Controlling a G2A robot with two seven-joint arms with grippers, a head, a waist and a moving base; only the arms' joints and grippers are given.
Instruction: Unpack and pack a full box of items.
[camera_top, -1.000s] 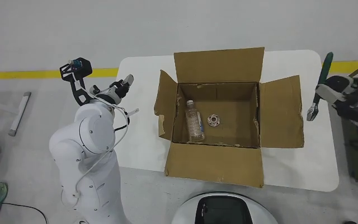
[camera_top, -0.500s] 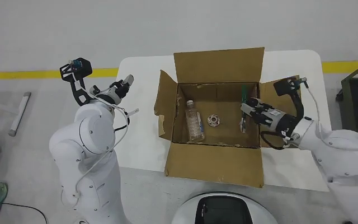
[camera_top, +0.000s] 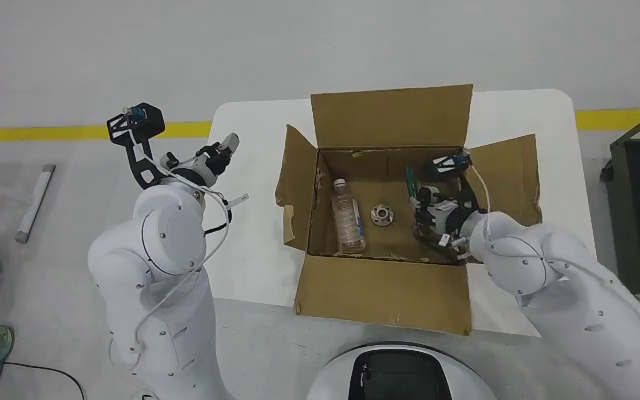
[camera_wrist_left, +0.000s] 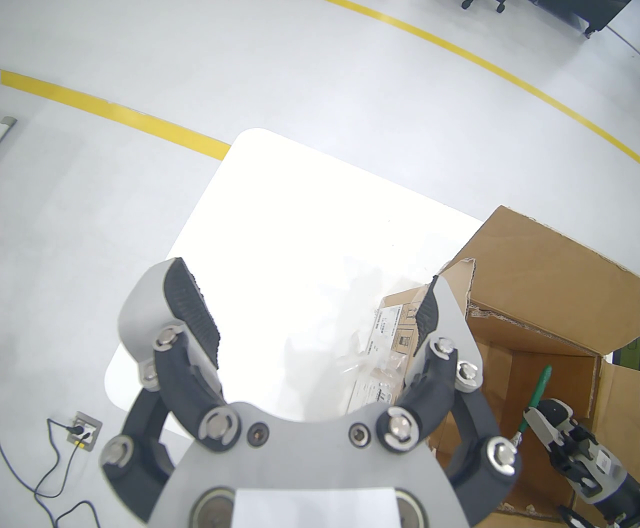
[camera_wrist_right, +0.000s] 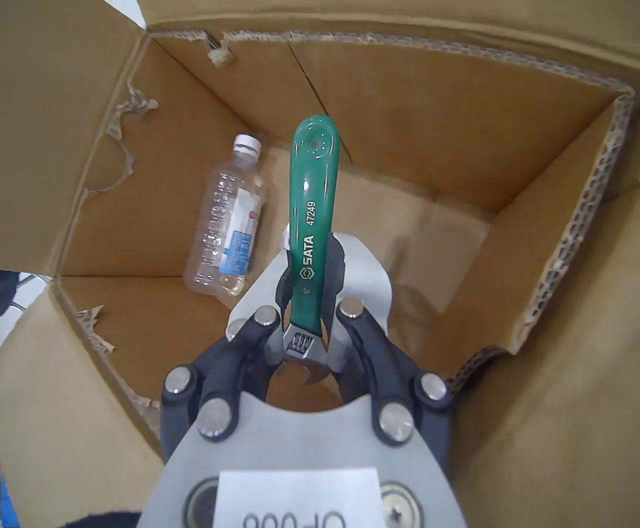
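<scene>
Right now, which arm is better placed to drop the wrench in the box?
Right: the right gripper holds the green wrench inside the box. The left gripper is open over the table outside.

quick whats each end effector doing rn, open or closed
Left end effector: open, holding nothing.
Right end effector: closed on the green-handled wrench, inside the cardboard box.
</scene>
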